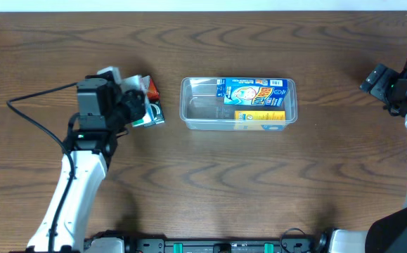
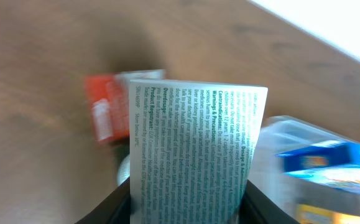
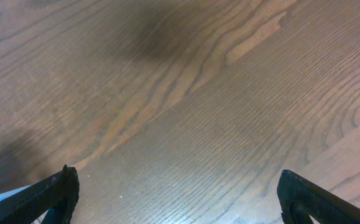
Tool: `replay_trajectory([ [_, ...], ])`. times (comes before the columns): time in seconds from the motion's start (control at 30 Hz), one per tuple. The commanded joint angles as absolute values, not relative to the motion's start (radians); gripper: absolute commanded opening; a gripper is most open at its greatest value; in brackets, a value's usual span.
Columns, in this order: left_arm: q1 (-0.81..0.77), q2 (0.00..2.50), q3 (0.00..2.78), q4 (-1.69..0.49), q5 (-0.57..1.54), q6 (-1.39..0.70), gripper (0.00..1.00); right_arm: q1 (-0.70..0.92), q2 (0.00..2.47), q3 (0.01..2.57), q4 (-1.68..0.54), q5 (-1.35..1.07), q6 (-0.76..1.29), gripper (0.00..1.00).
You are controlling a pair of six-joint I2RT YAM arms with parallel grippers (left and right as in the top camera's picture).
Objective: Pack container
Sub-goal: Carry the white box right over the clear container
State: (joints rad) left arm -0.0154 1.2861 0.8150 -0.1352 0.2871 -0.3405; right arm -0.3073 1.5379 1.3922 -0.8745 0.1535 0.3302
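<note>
The container, a clear rectangular tub, sits at the table's centre with a blue and yellow box lying in its right half. To its left, my left gripper is shut on a white box with green print. In the left wrist view that white box fills the space between my jaws, with the left gripper pressed against both its sides. The container shows blurred to the right. My right gripper stands open over bare wood, far right of the container.
A red box lies just behind the white one, beside my left gripper, and shows as the red box in the left wrist view. A black cable loops left of the left arm.
</note>
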Motion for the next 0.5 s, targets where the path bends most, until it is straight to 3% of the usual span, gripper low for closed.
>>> replay_trajectory([
  [0.0, -0.080, 1.260, 0.814, -0.087, 0.329, -0.369, 0.42, -0.313, 1.538, 1.399, -0.876, 0.161, 0.344, 0.99],
  [0.47, -0.364, 1.336, 0.997, 0.019, 0.229, -0.454, 0.42, -0.313, 1.538, 1.399, -0.876, 0.161, 0.344, 0.99],
])
